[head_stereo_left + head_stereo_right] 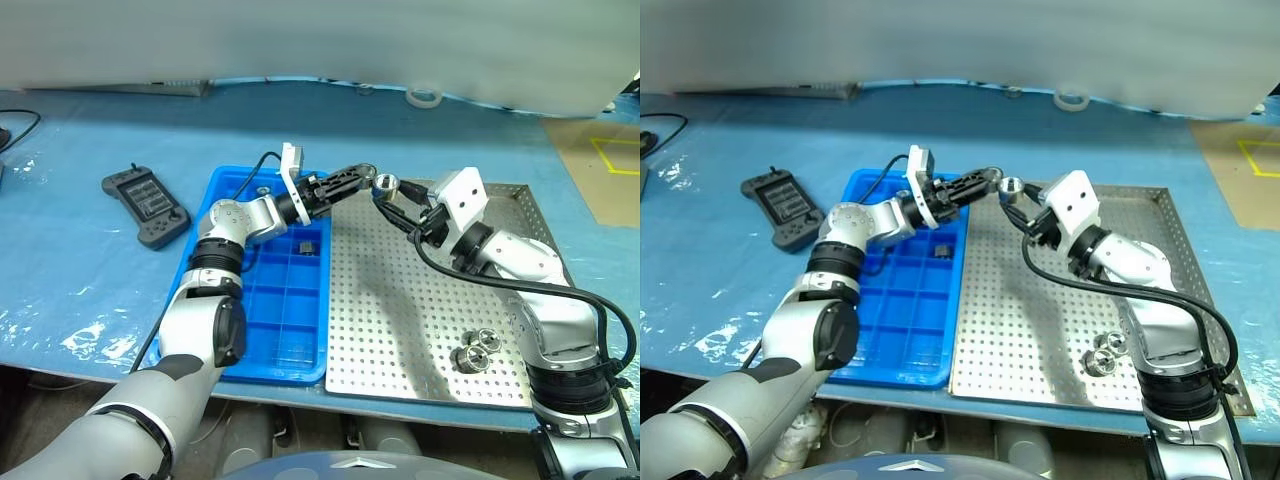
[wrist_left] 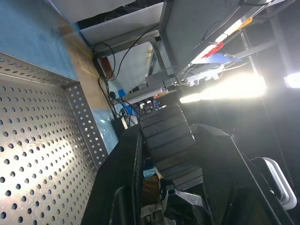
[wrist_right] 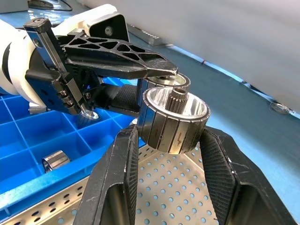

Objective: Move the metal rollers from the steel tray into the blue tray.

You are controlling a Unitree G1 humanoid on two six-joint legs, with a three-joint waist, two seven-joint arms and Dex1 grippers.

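the right gripper point(image 3: 171, 154) clamped a roller point(image 3: 174, 123) mid-air above the steel tray point(image 1: 400, 330), next to the left gripper point(image 1: 366, 178), whose fingers were pinched shut on another roller.

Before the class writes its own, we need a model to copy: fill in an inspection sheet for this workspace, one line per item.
Surface: blue table cover, wrinkled at the left.
Job's things: steel tray with two loose rollers; blue tray with several stored rollers; the held rollers are above where the trays meet.
Clutter: handheld controller; tape roll.
Grippers: right gripper has its fingers shut on one held roller's sides; left gripper is shut on another roller.
Cables: black cable at the left edge.
Surroundings: yellow marking on a brown surface at the right.
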